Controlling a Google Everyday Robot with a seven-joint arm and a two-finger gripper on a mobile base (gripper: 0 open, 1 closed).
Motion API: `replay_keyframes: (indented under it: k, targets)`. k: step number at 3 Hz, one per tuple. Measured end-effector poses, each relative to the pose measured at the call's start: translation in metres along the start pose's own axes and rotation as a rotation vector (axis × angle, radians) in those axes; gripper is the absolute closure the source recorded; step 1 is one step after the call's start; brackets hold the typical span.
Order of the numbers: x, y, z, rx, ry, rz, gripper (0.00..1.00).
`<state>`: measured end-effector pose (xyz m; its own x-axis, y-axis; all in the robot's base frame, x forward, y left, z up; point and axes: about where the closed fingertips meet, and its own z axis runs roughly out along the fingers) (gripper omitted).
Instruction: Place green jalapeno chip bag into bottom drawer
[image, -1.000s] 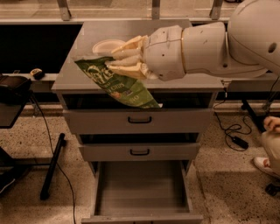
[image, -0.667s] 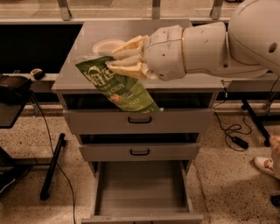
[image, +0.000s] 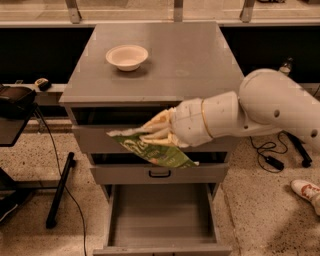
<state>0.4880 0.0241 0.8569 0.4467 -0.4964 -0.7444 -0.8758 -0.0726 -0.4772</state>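
Pincer: the pincer (image: 149, 135) is low in front of the cabinet, level with the upper drawer fronts, its cream fingers (image: 159, 123) clamped on the bag's top edge.
Bag: the green jalapeno chip bag (image: 159, 152) hangs tilted in mid-air, gripped, across the fronts of the two upper drawers and directly above the open tray, not inside it.
Bottom drawer: the bottom drawer (image: 161, 214) is pulled well out, with its grey floor showing.
Arm: the white arm (image: 260, 110) reaches in from the right.
Tabletop: on the grey tabletop (image: 195, 55), a white bowl (image: 127, 56) sits towards the back left.
Middle drawer: its black handle (image: 159, 173) peeks out just under the bag's lower corner.
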Motion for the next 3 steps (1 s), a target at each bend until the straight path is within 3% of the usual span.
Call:
replay_keyframes:
  k: [2,3]
  targets:
    - [0.026,0.011,0.014,-0.032,0.011,0.031,1.0]
    - [0.072,0.023,0.036,-0.056,0.029,0.085,1.0]
